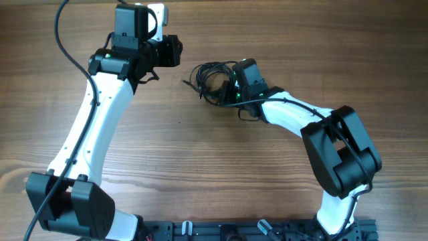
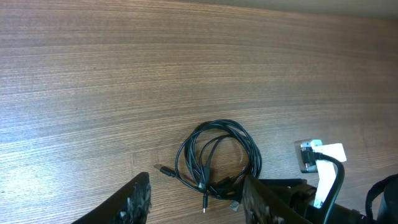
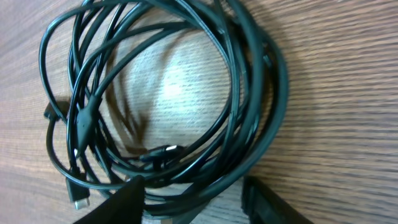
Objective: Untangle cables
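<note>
Cables (image 1: 212, 79): one loose black coil of several thin strands, overlapped and crossing, lying flat near the middle of the wooden table (image 1: 200, 161). Small plug ends (image 2: 160, 168) poke out at the coil's edge. No strand is drawn clear yet. Your right gripper (image 3: 191, 190) sits low over the coil with its jaws partly apart, straddling one arc of it. Strands run between the fingers, but nothing looks pinched, so count it empty. Your left gripper (image 2: 196, 186) hangs well apart from the coil and faces it, jaws partly apart with nothing between them. Step in hand, as I read it: the first grasp. The next move calls for closing the right on a strand or two rather than the whole bundle. Then bring the left in toward a plug end to hold the rest, so the pull separates the strands instead of dragging the coil.
</note>
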